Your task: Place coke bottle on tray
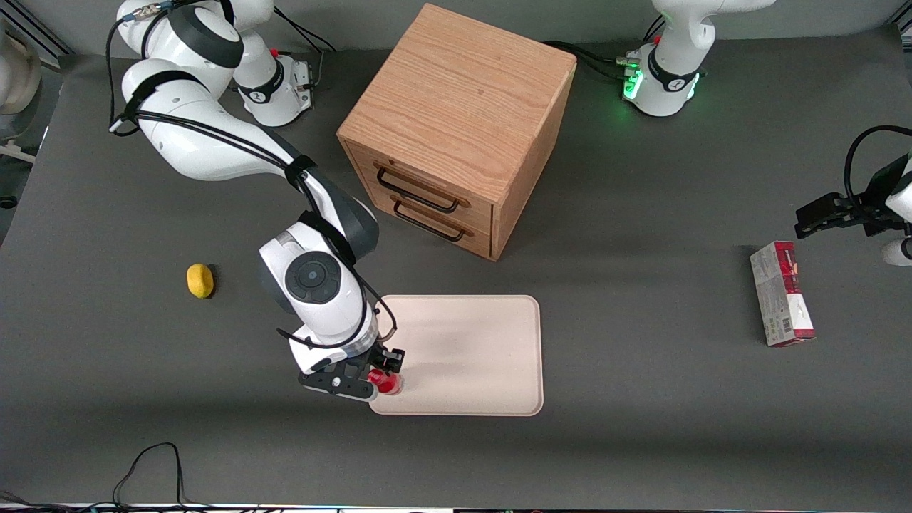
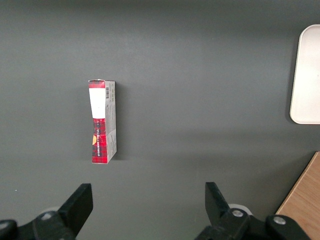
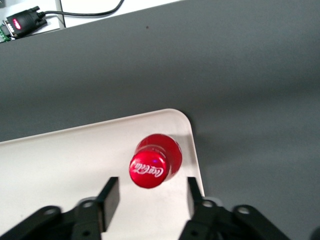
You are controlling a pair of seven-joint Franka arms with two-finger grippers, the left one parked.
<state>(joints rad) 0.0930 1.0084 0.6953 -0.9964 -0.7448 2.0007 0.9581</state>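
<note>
Dark grey matte table [image 1: 641, 427]; wooden drawer cabinet [image 1: 456, 128] at the middle; yellow lump [image 1: 200, 280] toward the working arm's end; red-and-white carton [image 1: 781, 293] toward the parked arm's end; coke bottle [image 3: 152, 162] stands upright on the tray [image 1: 484, 349], long axis vertical, cap up, in the tray's corner nearest the front camera; gripper [image 3: 150, 197] just above it, fingers [image 3: 110, 197] spread, not touching the bottle.

- The coke bottle [image 3: 152, 165] carries white "Coca-Cola" script on its red cap, which faces the right wrist camera.
- The red-and-white carton box [image 2: 102, 121] bears a barcode and small print, neither of which can be read.
</note>
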